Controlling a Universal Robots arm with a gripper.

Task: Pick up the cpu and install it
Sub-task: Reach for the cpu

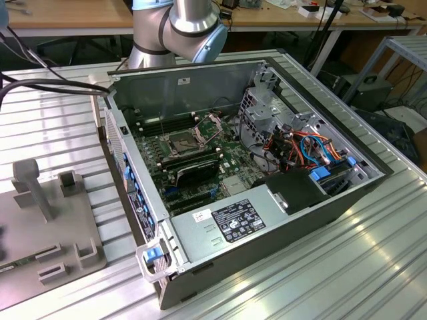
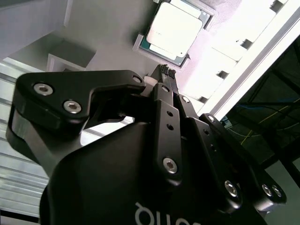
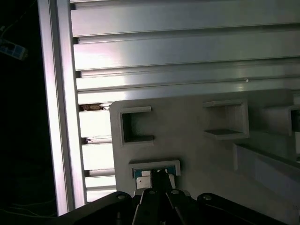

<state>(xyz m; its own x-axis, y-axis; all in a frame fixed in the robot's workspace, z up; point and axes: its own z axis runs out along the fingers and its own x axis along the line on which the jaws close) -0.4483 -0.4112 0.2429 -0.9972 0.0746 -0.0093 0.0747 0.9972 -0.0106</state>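
Hovering near the cpu [image 2: 174, 32], end effector [image 2: 165, 70] closed

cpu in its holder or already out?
In. In the second wrist view the cpu lies flat inside the raised frame on the grey fixture plate; the end effector is shut, holding nothing.

Glare streaks the ribbed bench [image 1: 373, 260] at the exterior view's lower right, and in the second wrist view the chip [image 2: 174, 29] is washed out nearly white.
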